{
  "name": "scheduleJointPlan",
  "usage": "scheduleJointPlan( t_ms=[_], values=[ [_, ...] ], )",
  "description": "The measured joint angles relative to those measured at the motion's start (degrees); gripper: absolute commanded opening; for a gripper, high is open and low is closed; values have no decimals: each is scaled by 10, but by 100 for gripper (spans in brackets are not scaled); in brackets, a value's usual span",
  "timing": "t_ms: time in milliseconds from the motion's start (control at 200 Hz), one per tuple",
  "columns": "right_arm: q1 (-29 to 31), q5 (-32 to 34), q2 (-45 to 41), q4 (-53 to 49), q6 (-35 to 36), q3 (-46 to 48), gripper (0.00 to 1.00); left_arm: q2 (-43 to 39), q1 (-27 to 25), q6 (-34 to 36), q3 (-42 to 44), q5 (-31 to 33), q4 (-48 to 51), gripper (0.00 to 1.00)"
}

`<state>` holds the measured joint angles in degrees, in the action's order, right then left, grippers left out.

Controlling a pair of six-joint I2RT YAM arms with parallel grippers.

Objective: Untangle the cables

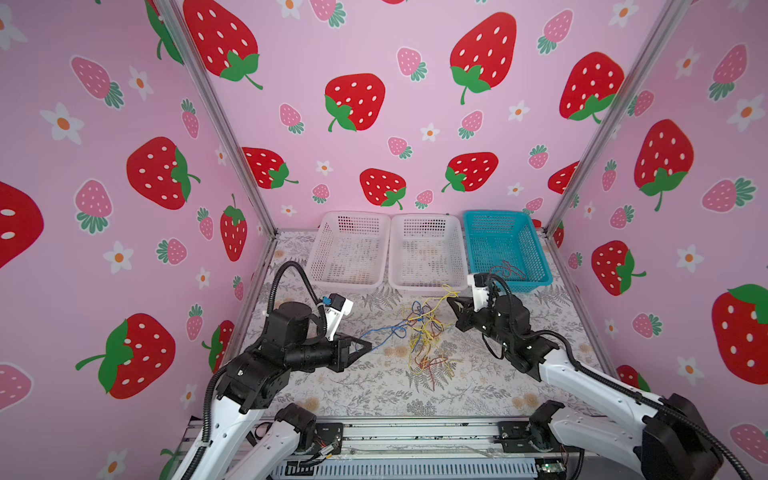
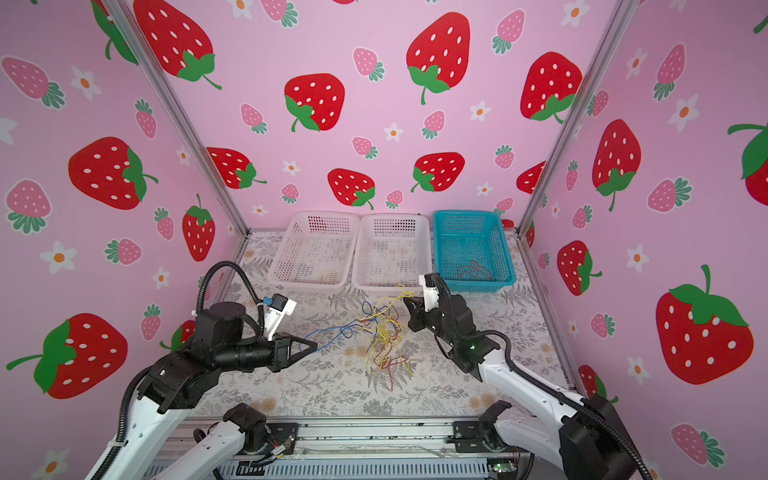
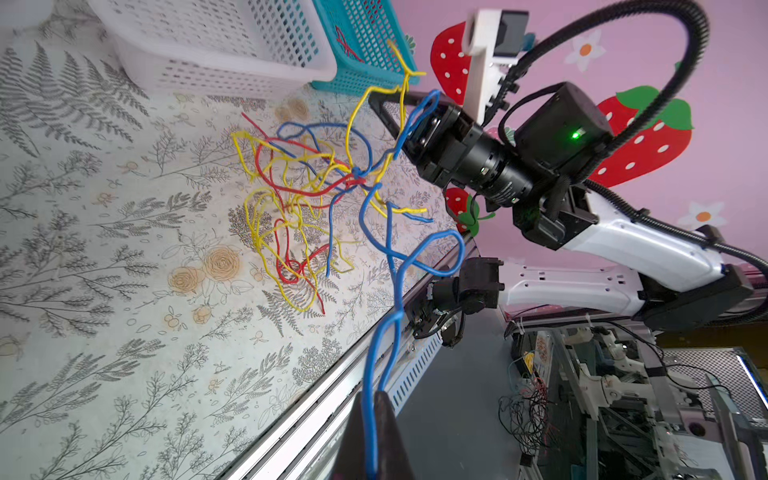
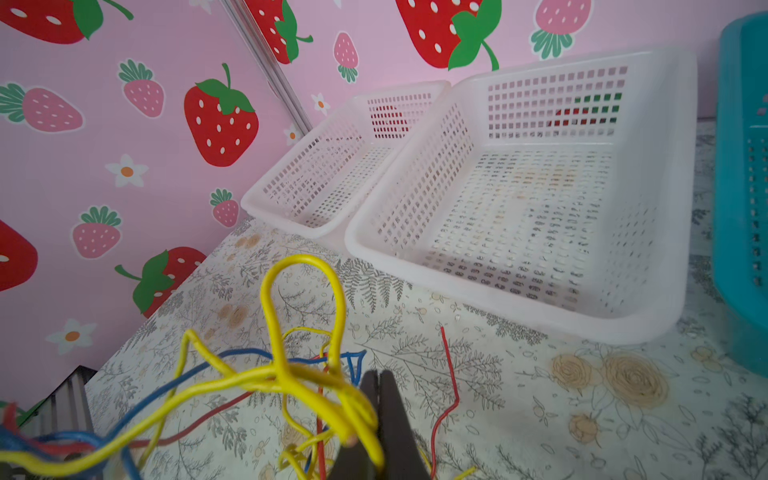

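The left pincer [image 1: 369, 344] is clamping a blue cable [image 3: 367, 395], the right pincer [image 1: 450, 302] a yellow cable [image 4: 305, 258]; the tangle [image 1: 424, 340] is probably needing a slow pull apart.

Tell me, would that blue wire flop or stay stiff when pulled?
Probably floppy: the blue cable hangs in loose curls, not a straight line. Likely very light, being string-thin. It may drag the tangle along, since it looks knotted into it.

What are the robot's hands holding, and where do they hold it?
Left gripper pinches two strands of the blue cable, away from the tangle. Right gripper pinches the yellow cable beside its loop.
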<state>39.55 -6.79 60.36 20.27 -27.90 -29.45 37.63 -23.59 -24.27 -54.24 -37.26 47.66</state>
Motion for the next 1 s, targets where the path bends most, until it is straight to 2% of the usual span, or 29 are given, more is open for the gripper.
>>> scheduleJointPlan(
  t_ms=[190,550,790,1000],
  values=[
    [-28,7,-19,-16,-10,34,0,-1,10,-7,-3,-10,18,0],
    [-30,-54,-54,-10,22,74,0,15,12,-54,10,-60,-34,0],
    [-1,-94,-116,24,36,116,0,57,12,-58,26,-62,-72,0],
    [22,-83,-109,60,36,110,0,61,-10,-93,86,-70,-137,0]
  ],
)
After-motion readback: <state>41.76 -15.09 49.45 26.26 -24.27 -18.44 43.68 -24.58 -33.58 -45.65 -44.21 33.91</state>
